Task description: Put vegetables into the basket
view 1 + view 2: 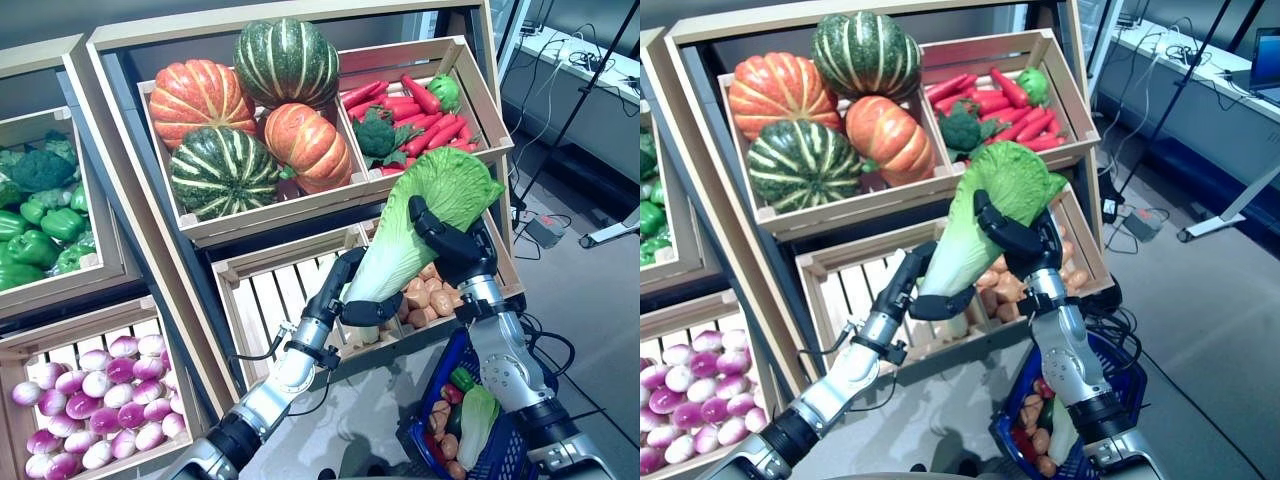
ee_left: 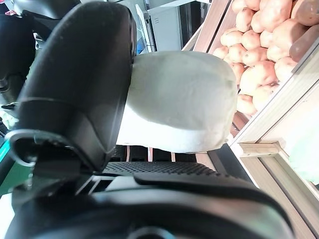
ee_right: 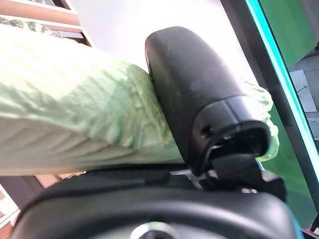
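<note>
- I hold a napa cabbage [image 1: 415, 225] with both hands in front of the potato crate [image 1: 505, 268]: my left hand [image 1: 368, 308] is curled round its white stalk end, my right hand [image 1: 450, 240] clasped round the leafy green top.
- The basket [image 1: 500, 455], blue, stands below the potato crate on the floor, so the cabbage is well above it and not yet in.
- Risk, as I judge it: letting go with one hand too soon could let the long cabbage swing and slip, since its leaves crush easily under my fingers.
- The basket stands below the arm that holds the top; lowering that arm could tip it or spill it.
- The basket already holds another cabbage [image 1: 476, 420], potatoes and a green pepper, so room is tight and the new one may roll off.
- The potato crate holds potatoes [image 1: 425, 292]; above it a crate holds red peppers [image 1: 425, 115] and broccoli; beside that, pumpkins [image 1: 250, 115].
</note>
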{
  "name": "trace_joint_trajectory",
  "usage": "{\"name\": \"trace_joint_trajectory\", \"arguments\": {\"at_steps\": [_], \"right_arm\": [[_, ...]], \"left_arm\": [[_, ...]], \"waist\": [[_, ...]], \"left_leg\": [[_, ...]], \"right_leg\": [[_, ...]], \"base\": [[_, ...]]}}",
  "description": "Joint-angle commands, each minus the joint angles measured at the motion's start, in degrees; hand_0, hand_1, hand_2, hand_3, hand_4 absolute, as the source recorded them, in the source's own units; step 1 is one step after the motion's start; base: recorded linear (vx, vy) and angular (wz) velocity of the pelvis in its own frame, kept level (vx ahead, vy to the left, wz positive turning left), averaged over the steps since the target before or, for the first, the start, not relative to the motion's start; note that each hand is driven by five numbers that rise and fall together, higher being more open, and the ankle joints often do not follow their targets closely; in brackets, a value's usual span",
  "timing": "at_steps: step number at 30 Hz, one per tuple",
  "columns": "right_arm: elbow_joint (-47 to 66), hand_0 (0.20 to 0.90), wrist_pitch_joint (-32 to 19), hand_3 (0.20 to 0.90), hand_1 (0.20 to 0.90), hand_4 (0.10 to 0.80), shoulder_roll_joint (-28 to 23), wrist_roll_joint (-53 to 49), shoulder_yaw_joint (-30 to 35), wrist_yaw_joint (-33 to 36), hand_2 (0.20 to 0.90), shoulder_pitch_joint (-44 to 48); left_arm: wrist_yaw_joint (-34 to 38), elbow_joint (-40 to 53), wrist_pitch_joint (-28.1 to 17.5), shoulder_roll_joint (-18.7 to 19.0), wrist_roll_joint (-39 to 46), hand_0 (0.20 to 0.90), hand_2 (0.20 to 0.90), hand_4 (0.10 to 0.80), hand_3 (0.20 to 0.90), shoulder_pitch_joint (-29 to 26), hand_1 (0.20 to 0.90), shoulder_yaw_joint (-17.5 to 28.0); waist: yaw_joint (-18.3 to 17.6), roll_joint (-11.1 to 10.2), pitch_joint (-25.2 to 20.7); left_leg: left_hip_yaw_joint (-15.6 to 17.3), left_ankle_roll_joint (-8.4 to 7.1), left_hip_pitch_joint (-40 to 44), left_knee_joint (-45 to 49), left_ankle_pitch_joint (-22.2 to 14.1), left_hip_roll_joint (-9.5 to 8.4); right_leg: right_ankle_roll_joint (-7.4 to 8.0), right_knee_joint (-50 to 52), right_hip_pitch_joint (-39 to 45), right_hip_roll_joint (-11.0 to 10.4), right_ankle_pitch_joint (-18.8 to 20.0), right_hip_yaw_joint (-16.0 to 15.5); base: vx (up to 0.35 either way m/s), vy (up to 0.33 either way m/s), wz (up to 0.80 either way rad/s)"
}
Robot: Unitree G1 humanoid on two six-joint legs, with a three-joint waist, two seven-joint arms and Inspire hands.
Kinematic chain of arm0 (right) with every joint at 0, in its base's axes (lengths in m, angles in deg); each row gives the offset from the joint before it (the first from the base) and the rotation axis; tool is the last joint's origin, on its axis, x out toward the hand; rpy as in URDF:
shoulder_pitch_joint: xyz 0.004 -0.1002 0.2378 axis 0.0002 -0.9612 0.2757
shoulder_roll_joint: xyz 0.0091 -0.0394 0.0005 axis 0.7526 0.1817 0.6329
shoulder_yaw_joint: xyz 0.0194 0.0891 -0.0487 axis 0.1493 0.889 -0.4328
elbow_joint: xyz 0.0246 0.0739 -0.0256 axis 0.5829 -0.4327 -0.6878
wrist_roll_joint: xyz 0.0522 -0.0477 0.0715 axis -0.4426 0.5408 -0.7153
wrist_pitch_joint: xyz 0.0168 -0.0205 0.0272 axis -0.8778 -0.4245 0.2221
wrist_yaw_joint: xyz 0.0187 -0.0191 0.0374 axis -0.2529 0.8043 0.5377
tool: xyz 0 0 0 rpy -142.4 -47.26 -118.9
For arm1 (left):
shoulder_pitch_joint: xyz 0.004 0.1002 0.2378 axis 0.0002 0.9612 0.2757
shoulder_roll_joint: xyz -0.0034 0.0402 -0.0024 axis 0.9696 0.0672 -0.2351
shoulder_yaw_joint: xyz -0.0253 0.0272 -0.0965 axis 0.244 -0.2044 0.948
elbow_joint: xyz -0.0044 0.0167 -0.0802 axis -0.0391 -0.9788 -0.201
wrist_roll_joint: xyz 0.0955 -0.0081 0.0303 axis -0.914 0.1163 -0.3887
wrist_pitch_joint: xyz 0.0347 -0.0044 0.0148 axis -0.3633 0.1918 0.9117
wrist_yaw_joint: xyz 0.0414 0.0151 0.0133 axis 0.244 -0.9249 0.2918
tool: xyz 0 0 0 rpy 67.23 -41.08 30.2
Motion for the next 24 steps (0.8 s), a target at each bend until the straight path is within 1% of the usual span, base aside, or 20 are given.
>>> {"name": "trace_joint_trajectory", "arguments": {"at_steps": [1, 2, 3, 8, 14, 18, 24], "right_arm": [[11.6, 0.3, -11.96, 0.3, 0.3, 0.4, 7.21, -2.05, 8.46, -5.56, 0.3, 14.53], [11.61, 0.3, -11.9, 0.3, 0.3, 0.4, 7.29, -2.0, 8.51, -5.52, 0.3, 14.54], [11.68, 0.3, -11.85, 0.3, 0.3, 0.4, 7.31, -1.97, 8.54, -5.51, 0.3, 14.47], [11.57, 0.3, -11.95, 0.3, 0.3, 0.4, 7.11, -1.39, 8.98, -5.18, 0.3, 14.33], [11.62, 0.3, -11.83, 0.3, 0.3, 0.4, 6.39, -1.58, 10.54, -5.2, 0.3, 14.03], [11.3, 0.3, -10.86, 0.3, 0.3, 0.4, 5.43, -0.76, 11.31, -5.53, 0.3, 13.66], [11.61, 0.3, -9.95, 0.3, 0.3, 0.4, 3.66, 0.67, 12.42, -4.66, 0.3, 14.1]], "left_arm": [[-0.06, -2.13, -0.64, -1.16, -1.44, 0.453, 0.453, 0.502, 0.453, -2.79, 0.453, -5.42], [-0.07, -2.14, -0.66, -1.23, -1.44, 0.528, 0.528, 0.552, 0.528, -2.87, 0.528, -5.36], [0.24, -1.92, -0.38, -1.2, -1.35, 0.9, 0.9, 0.8, 0.9, -3.03, 0.9, -5.22], [1.1, -2.51, -0.69, -1.4, -1.04, 0.9, 0.9, 0.8, 0.9, -2.59, 0.9, -4.63], [-0.06, -4.88, 0.11, -0.91, 0.25, 0.9, 0.9, 0.8, 0.9, -1.9, 0.9, -3.27], [-1.51, -5.54, 1.17, -0.66, 2.17, 0.9, 0.9, 0.8, 0.9, -1.08, 0.9, -2.41], [-2.96, -10.57, 3.0, -1.26, 3.99, 0.9, 0.9, 0.8, 0.9, 1.83, 0.9, -1.22]], "waist": [[-0.83, -2.72, -4.94], [-0.84, -2.73, -4.97], [-0.87, -2.72, -5.03], [-0.92, -2.74, -5.31], [-1.28, -2.61, -5.57], [-1.24, -2.56, -5.62], [-1.25, -2.67, -5.78]], "left_leg": [[-1.75, 2.34, -0.07, 0.1, -5.08, -3.1], [-1.76, 2.35, -0.07, 0.1, -5.09, -3.12], [-1.74, 2.37, -0.06, 0.1, -5.11, -3.12], [-1.63, 2.33, -0.1, 0.1, -5.06, -3.1], [-1.05, 2.26, 0.09, 0.1, -5.16, -2.93], [-0.99, 2.28, 0.14, 0.1, -5.13, -2.89], [-0.82, 2.15, 0.25, 0.1, -5.16, -2.84]], "right_leg": [[0.36, 0.53, 1.55, 0.05, -2.07, -1.49], [0.35, 0.49, 1.56, 0.05, -2.05, -1.51], [0.35, 0.47, 1.57, 0.05, -2.04, -1.51], [0.36, 0.35, 1.56, 0.05, -1.93, -1.43], [0.45, 0.25, 1.61, 0.07, -1.73, -1.13], [0.48, 0.27, 1.62, 0.03, -1.64, -1.03], [0.49, 0.1, 1.73, 0.09, -1.55, -0.87]], "base": [[0.0, 0.0, 0.0], [0.0, 0.0, 0.0], [0.0, 0.0, 0.0], [0.0, 0.0, 0.0], [0.0, 0.0, 0.0], [0.0, 0.0, 0.0], [0.0, 0.0, 0.0]]}}
